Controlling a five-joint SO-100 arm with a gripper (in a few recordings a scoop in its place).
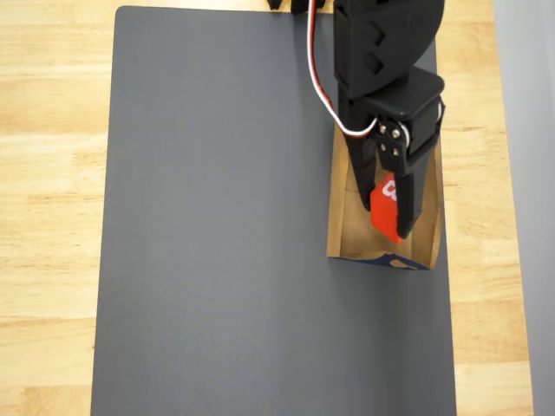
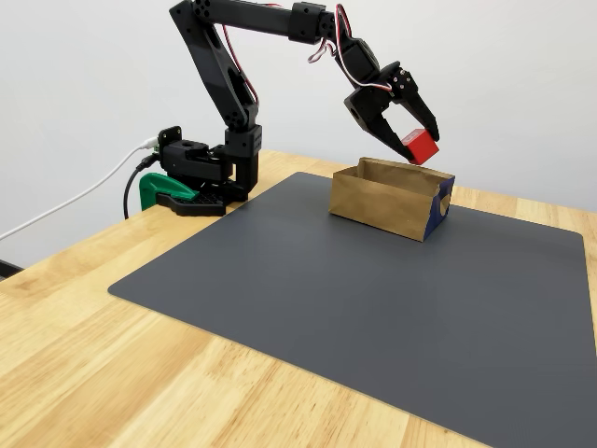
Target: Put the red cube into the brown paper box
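Observation:
The red cube (image 1: 384, 206) (image 2: 422, 147) hangs in the air, pinched between the fingers of my black gripper (image 1: 390, 212) (image 2: 417, 145), which is shut on it. A white letter shows on its top face in the overhead view. Directly below stands the brown paper box (image 1: 340, 227) (image 2: 373, 198), a low-walled kraft tray with a dark blue patch on its near end rim. In the fixed view the cube hovers just above the box's rim, over its far right part. My arm hides much of the box's inside from overhead.
A dark grey mat (image 1: 225, 225) (image 2: 354, 289) covers the wooden table (image 1: 52, 173) (image 2: 112, 373); the box stands near the mat's right edge in the overhead view. The arm's base with a green clamp (image 2: 163, 189) sits at the table's back left in the fixed view.

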